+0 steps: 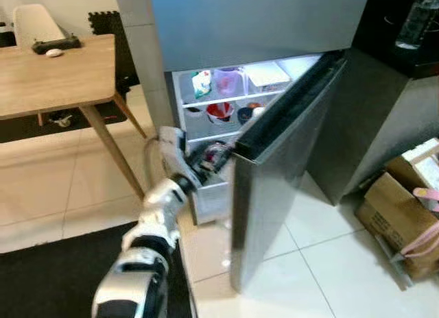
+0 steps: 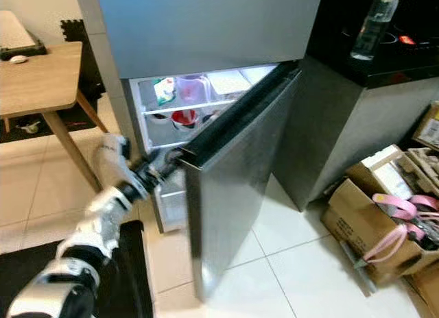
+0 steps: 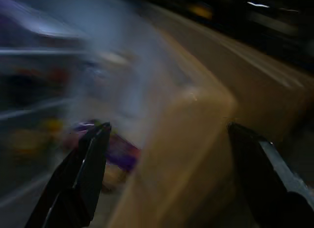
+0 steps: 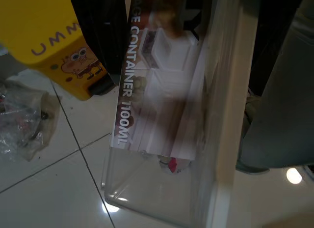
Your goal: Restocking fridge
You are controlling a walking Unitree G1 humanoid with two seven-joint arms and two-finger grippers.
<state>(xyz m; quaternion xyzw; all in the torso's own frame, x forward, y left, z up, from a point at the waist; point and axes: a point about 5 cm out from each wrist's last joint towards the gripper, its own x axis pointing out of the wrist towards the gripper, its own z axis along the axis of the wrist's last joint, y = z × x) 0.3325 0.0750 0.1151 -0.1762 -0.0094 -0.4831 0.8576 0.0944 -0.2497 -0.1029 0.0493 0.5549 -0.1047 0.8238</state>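
Fridge (image 1: 260, 23) lower door (image 1: 274, 188) swung open, lit shelves (image 1: 226, 99) already carry tubs and cartons. Left claw (image 1: 218, 155) reaches in by door edge, fingers (image 3: 83, 174) spread apart, nothing between them. Right claw (image 4: 103, 36) low over floor tiles, clamped on clear storage container (image 4: 162, 129); yellow box (image 4: 44, 31) beside it. Judgement: restocking under way; container not yet shelved, door not yet closed.

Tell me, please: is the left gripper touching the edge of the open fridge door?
Cannot tell. In the right eye view the left gripper meets the fridge door edge, but overlap hides any gap; the left wrist view is blurred.
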